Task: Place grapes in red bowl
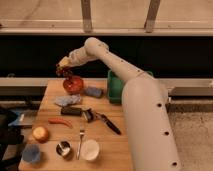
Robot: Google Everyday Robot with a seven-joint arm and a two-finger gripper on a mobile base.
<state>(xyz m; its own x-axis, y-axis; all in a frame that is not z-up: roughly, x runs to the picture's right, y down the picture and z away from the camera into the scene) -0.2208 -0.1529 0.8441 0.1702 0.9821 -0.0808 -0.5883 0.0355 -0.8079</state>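
One arm reaches out over the far left part of a wooden table, and its gripper hangs above the back edge there. A small dark clump, the grapes, sits at the gripper's tip; the fingers are around it, though how tightly cannot be made out. The bunch hangs downward from the gripper, with no clear long axis.

Just below and slightly right of the gripper sits one red bowl, near the table's back edge. Right of the bowl lies one blue sponge, and beyond it one green bin. Nearer the camera from the gripper: one pale blue cloth, one dark brush, one black-handled knife, one red chili, one fork, one orange fruit, one blue cup, one small metal cup and one white cup.

Open tabletop lies left of the bowl, towards the left edge.
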